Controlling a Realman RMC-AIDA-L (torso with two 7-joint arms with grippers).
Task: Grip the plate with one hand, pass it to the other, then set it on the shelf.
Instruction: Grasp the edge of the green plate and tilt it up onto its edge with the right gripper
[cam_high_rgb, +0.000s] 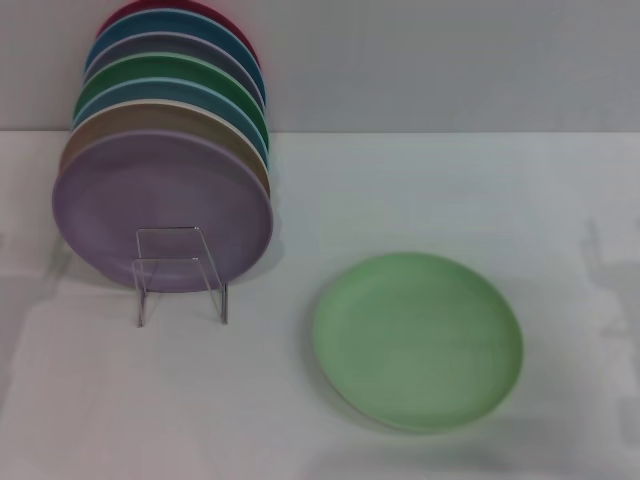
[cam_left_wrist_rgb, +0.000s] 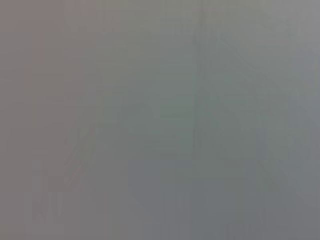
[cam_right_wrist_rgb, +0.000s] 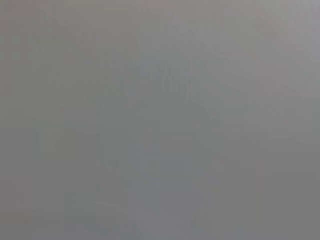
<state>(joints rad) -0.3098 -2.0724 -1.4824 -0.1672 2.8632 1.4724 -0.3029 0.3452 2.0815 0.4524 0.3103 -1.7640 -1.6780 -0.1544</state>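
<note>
No fingers in any view, so can't tell if either hand is open or closed; both wrist views show only flat grey. Mint-green plate (cam_high_rgb: 418, 341) lies flat on the white bench (cam_high_rgb: 560, 200), right of centre, untouched. Well apart to its left stands the wire shelf (cam_high_rgb: 181, 274), front slot bare, with a lilac plate (cam_high_rgb: 150, 205) upright behind it and more coloured plates (cam_high_rgb: 180, 80) stacked behind that

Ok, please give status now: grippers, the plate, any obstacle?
Neither gripper in view. Light green plate flat on table, untouched. Rack to its left, already holding stacked plates, lilac plate in front.
</note>
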